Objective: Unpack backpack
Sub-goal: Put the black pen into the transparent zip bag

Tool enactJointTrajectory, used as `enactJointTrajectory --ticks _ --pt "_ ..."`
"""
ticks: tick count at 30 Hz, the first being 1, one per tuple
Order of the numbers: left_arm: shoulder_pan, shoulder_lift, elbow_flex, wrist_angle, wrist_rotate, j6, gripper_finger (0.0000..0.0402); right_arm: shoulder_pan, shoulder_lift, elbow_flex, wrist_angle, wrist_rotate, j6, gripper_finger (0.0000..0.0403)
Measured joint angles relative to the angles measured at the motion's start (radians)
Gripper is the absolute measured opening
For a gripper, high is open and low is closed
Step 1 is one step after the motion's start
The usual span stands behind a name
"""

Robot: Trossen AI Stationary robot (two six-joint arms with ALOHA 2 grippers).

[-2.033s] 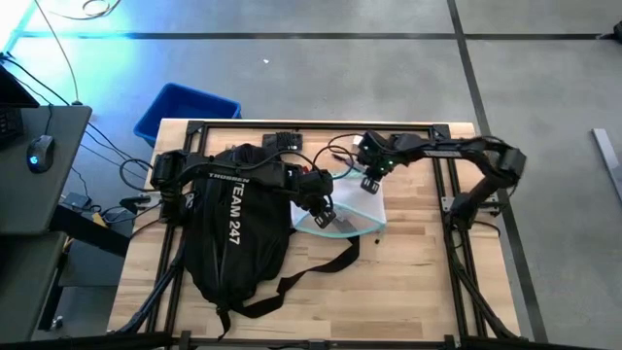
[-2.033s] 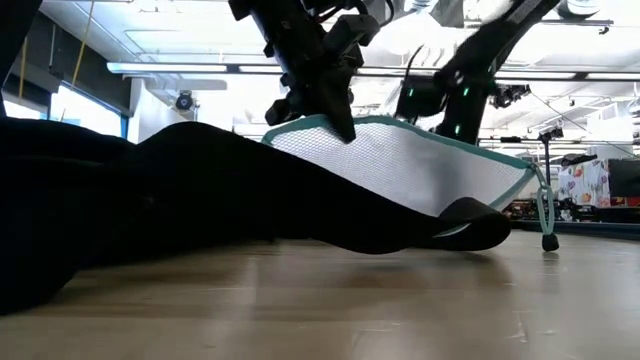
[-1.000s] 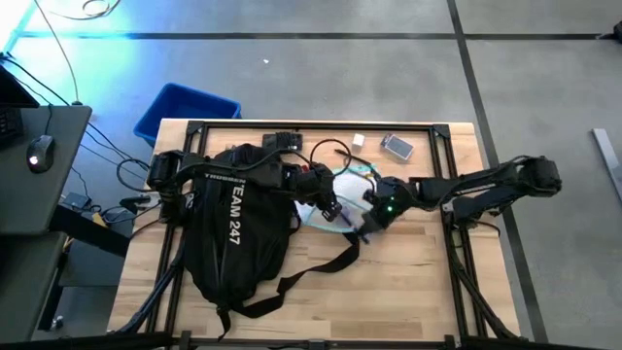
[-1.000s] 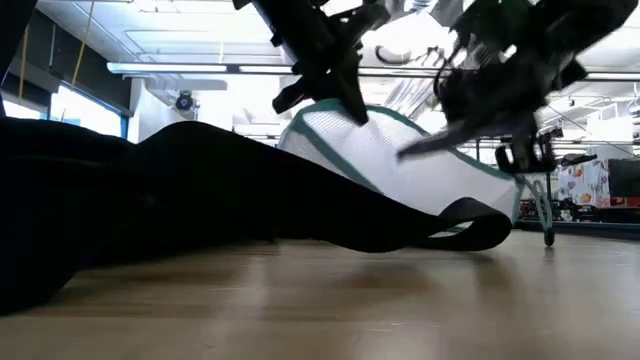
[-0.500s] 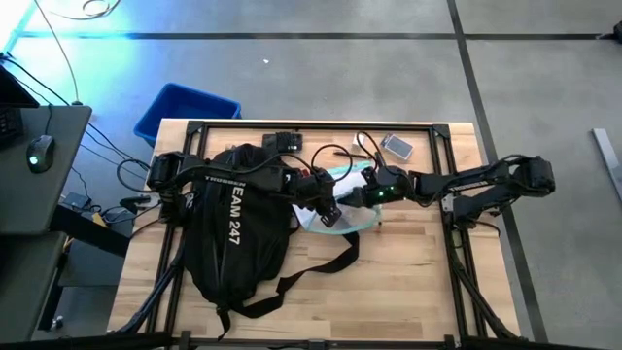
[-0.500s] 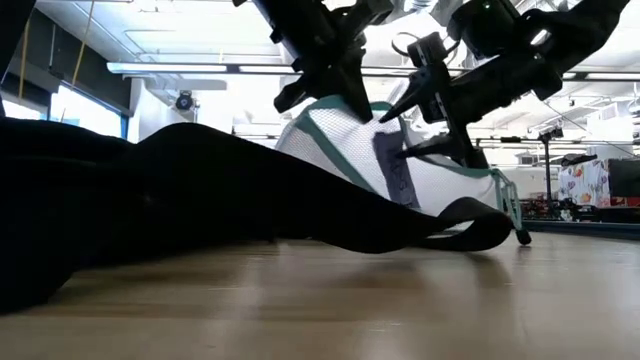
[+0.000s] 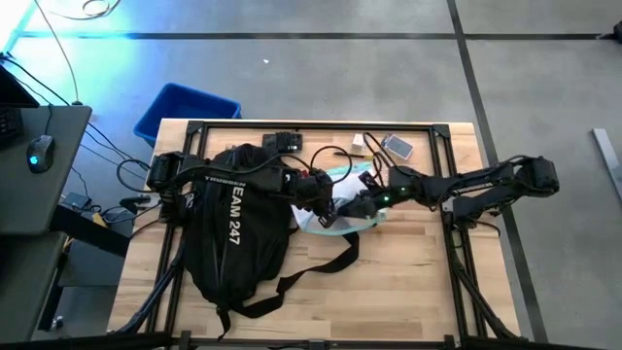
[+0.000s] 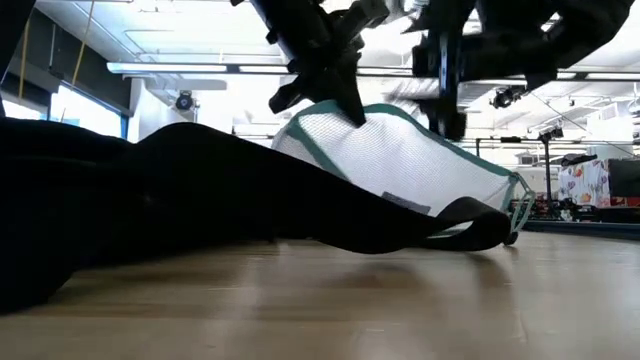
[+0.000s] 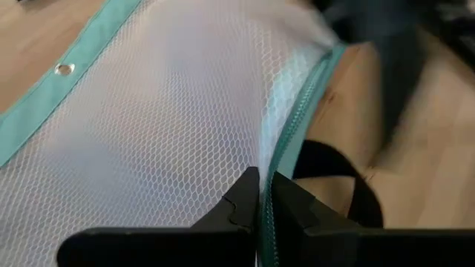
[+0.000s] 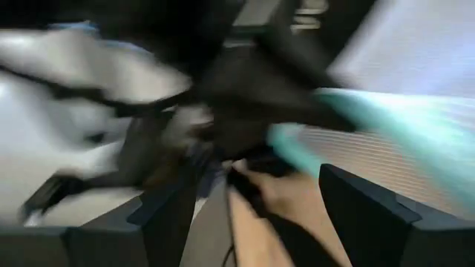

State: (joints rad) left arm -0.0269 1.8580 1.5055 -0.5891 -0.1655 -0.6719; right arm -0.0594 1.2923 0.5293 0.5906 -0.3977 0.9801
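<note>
while left fingers (image 9: 260, 194) pinch mesh pouch (image 8: 400, 160) beside backpack (image 7: 233, 233) | right fingers (image 10: 252, 200) apart

**Two Dark Robot Arms**

The left black metal robot arm (image 7: 219, 175) is long and thin, with white letters printed along its side. The right black metal robot arm (image 7: 476, 182) has a fat round joint and a tiny green light (image 7: 386, 201) near its wrist. Each arm ends in two flat, black, pointed fingers (image 9: 239, 202). Thin black cables run along the arms.
</note>
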Motion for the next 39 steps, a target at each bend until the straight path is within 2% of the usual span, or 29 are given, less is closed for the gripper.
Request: enactJointTrajectory --ticks 2,4,6,9,12,15,19,23,27,31,35,39 --pt "0.000 0.000 0.000 -0.024 0.001 0.003 0.0000 0.012 -0.028 0.000 0.091 -0.131 -0.062 0.0266" --pt "0.000 0.000 0.000 -0.045 0.004 0.004 0.0000 0.020 -0.072 0.001 0.155 -0.194 -0.068 0.0266" --pt "0.000 0.000 0.000 -0.052 0.011 0.011 0.0000 0.003 -0.123 0.001 0.147 -0.164 -0.065 0.0266" --pt "-0.003 0.000 0.000 -0.050 0.015 0.014 0.0000 -0.059 -0.189 0.001 0.052 -0.057 -0.079 0.0266" --pt "-0.003 0.000 0.000 -0.049 0.019 0.020 0.0000 -0.174 -0.216 0.015 -0.120 -0.003 -0.096 0.0265" --pt "-0.003 0.000 0.000 -0.050 0.034 0.022 0.0000 -0.293 -0.204 0.085 -0.374 0.003 -0.213 0.0256" --pt "-0.003 0.000 0.000 -0.051 0.052 0.022 0.0000 -0.438 -0.128 0.226 -0.708 -0.002 -0.506 0.0235" --pt "-0.003 0.000 0.000 -0.051 0.056 0.047 0.0000 -0.562 0.005 0.321 -0.912 0.008 -0.792 0.0211" --pt "-0.003 0.000 0.000 -0.050 0.076 0.056 0.0000 -0.634 0.142 0.366 -0.953 -0.003 -1.031 0.0199" --pt "-0.003 0.000 0.000 -0.049 0.078 0.056 0.0000 -0.670 0.262 0.379 -0.947 -0.013 -1.188 0.0198" --pt "-0.003 0.000 0.000 -0.049 0.078 0.056 0.0000 -0.699 0.361 0.379 -0.920 0.003 -1.271 0.0198" --pt "-0.003 0.000 0.000 -0.049 0.078 0.056 0.0000 -0.738 0.430 0.379 -0.874 0.017 -1.285 0.0195"
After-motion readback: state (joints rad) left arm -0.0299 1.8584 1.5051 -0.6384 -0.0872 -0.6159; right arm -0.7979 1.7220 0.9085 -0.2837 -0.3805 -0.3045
